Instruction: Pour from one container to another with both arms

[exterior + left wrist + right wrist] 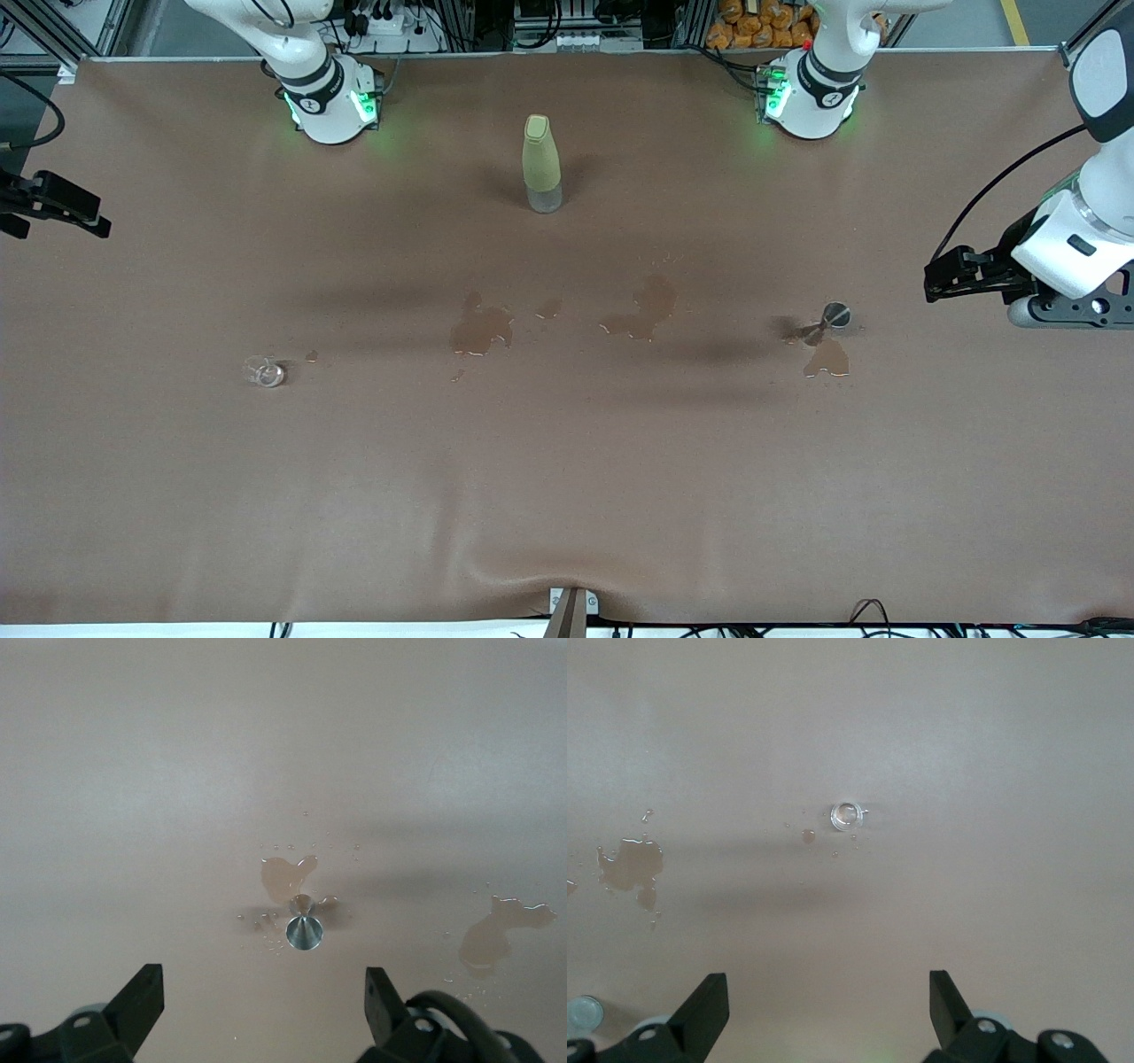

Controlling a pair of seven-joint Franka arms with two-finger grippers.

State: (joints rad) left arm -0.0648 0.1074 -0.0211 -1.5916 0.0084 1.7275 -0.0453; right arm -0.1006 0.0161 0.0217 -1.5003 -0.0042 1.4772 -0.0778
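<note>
An olive-green bottle (541, 162) with a clear base stands upright on the brown table, midway between the two arm bases. A small clear glass (264, 372) (845, 816) lies toward the right arm's end. A small metal funnel (833, 316) (303, 931) stands toward the left arm's end. My left gripper (941, 276) (266, 981) hangs open and empty over the table's end, apart from the funnel. My right gripper (62, 208) (828, 988) hangs open and empty over the other end, well clear of the glass.
Brown puddles mark the cloth: one (483, 332) near the middle, one (647, 310) beside it, and one (828, 359) touching the funnel. A small drop (312, 356) lies by the glass. The cloth bulges at the near edge (567, 580).
</note>
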